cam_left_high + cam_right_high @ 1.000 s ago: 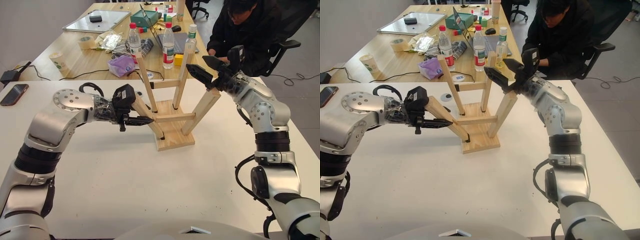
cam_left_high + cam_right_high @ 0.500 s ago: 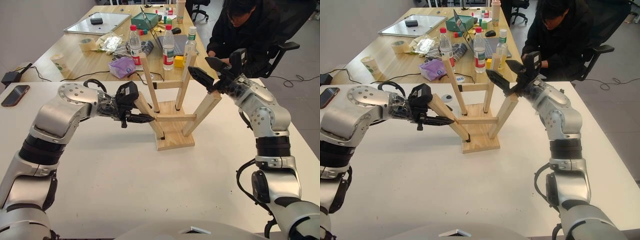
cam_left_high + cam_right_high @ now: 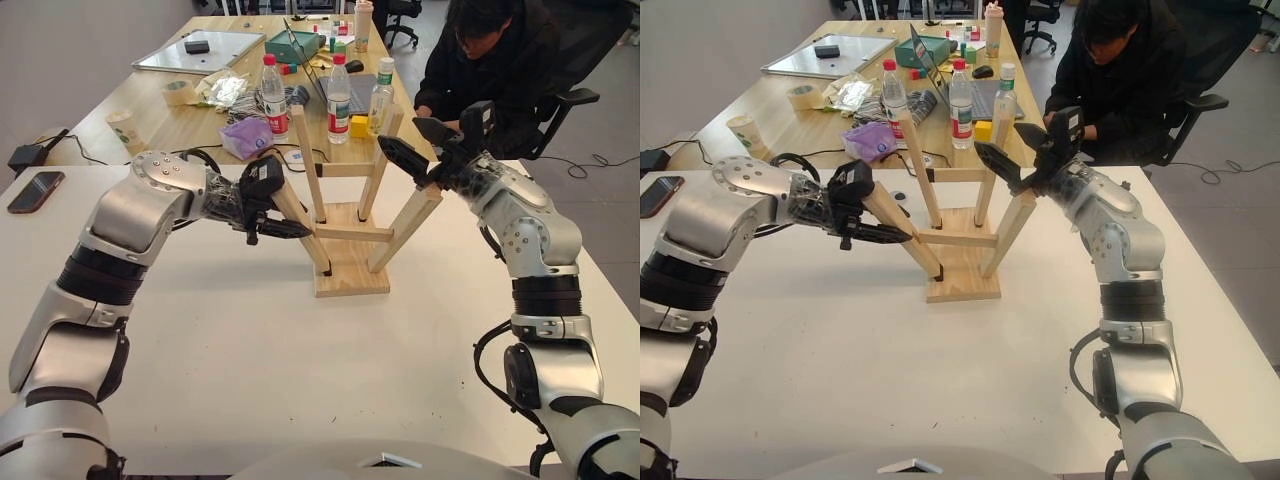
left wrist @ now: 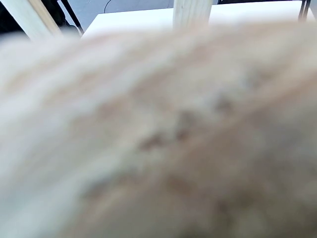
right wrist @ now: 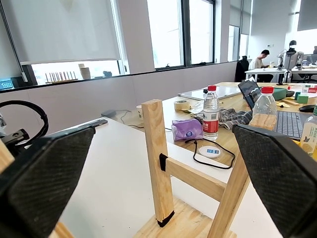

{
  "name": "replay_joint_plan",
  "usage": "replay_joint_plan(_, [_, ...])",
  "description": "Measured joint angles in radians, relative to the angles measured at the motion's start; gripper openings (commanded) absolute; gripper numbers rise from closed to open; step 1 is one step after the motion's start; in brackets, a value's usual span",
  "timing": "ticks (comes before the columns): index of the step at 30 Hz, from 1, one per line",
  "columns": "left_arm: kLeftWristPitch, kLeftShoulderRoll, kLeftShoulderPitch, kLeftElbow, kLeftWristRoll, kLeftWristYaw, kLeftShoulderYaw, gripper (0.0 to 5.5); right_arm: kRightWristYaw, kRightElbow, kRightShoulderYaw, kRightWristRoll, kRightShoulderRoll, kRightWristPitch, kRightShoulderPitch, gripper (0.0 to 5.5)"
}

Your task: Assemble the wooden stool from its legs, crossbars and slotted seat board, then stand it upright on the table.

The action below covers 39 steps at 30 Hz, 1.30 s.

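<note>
Room: office space with a white table (image 3: 250, 350) up front. Behind it there's a wooden desk (image 3: 150, 130) cluttered with bottles (image 3: 272, 85), and a phone (image 3: 35, 190) sits near the far left edge.

Stool: it's upside down mid-table. The seat board (image 3: 352, 280) is flat on the surface, all four legs point up, and the crossbars (image 3: 350, 233) look seated in them.

Left gripper (image 3: 283, 229): pressed against the slanted near-left leg (image 3: 312, 252), just beside the front crossbar. The left wrist view is blurry wood up close, so I honestly can't tell whether it's clamped or not.

Right gripper (image 3: 397, 132): jaws spread wide, hanging right at the top end of the near-right leg (image 3: 405, 228) and not squeezing anything.

What changed: over the last second the left arm moved in slightly, its gripper staying at about the same height. The right gripper barely budged and the stool's base stayed put, but its left legs tilted inward. The background shifted a little, which is probably just head movement.

What it means: assembly looks basically finished. I'd guess they're setting up grips for the flip, which hasn't happened yet.
</note>
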Motion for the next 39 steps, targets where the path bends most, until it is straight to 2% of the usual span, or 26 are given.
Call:
replay_joint_plan(8, [-0.04, -0.032, -0.049, 0.107, 0.027, -0.057, -0.024, 2.02, 0.012, -0.013, 0.01, 0.0, -0.003, 0.001, 0.002, 5.13])
replay_joint_plan(16, [-0.046, -0.054, -0.059, 0.034, 0.098, -0.055, -0.07, 2.02, 0.019, -0.028, 0.013, 0.0, -0.004, 0.002, 0.011, 5.13])
replay_joint_plan(21, [-0.063, -0.063, -0.11, 0.053, 0.154, -0.081, -0.128, 2.02, 0.019, -0.058, 0.013, 0.001, -0.005, 0.001, 0.027, 5.13])
replay_joint_plan(29, [-0.081, -0.077, -0.125, 0.085, 0.167, -0.094, -0.15, 2.02, 0.0, -0.073, 0.009, 0.001, -0.006, -0.004, 0.042, 5.13])
replay_joint_plan(32, [-0.042, -0.09, -0.061, 0.033, 0.152, -0.053, -0.084, 2.02, -0.001, -0.079, 0.009, 0.002, -0.006, -0.003, 0.045, 5.13])
replay_joint_plan(34, [0.015, -0.117, 0.008, -0.017, 0.109, -0.002, 0.008, 2.02, -0.002, -0.078, 0.009, 0.003, -0.006, -0.001, 0.042, 5.13])
replay_joint_plan(35, [0.037, -0.129, 0.021, -0.023, 0.096, 0.015, 0.04, 2.4, -0.003, -0.078, 0.007, 0.003, -0.007, -0.001, 0.041, 5.16])
replay_joint_plan(37, [0.072, -0.231, 0.094, -0.025, 0.001, 0.127, 0.171, 2.71, 0.0, -0.091, 0.003, 0.016, -0.003, 0.006, 0.042, 5.16])
replay_joint_plan(39, [0.115, -0.294, 0.14, -0.044, -0.046, 0.213, 0.248, 2.97, 0.0, -0.099, 0.003, 0.035, -0.003, 0.018, 0.044, 5.16])
